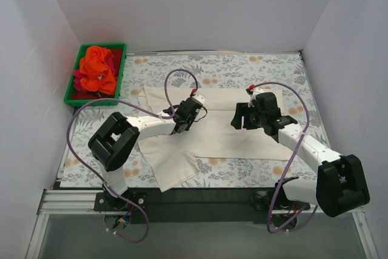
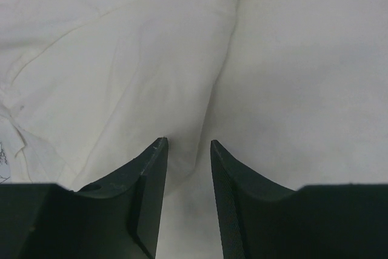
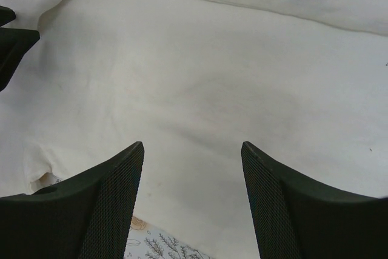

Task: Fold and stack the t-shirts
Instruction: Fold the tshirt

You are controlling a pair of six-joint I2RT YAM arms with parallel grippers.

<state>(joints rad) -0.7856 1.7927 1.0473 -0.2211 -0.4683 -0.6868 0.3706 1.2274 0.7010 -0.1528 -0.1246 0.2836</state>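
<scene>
Two layers might bunch: cream t-shirt (image 2: 151, 59) fold sits between tips of left gripper (image 2: 188, 144), can't tell if clamped; right gripper (image 3: 192, 145) gapes.

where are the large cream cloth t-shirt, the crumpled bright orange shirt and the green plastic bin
large cream cloth t-shirt (image 1: 221, 136): top external view, flat middle of its body
crumpled bright orange shirt (image 1: 99, 68): top external view, top of the heap
green plastic bin (image 1: 94, 103): top external view, its near rim

Cream shirt (image 1: 218, 134) looking soft matt cloth, lightly creased. Orange shirt (image 1: 98, 68) showing crumpled cloth. Bin (image 1: 91, 102) appearing smooth green plastic. Tablecloth (image 1: 242, 68) lying smooth, printed. Right fingers (image 3: 103, 210) showing matt grained black.
</scene>
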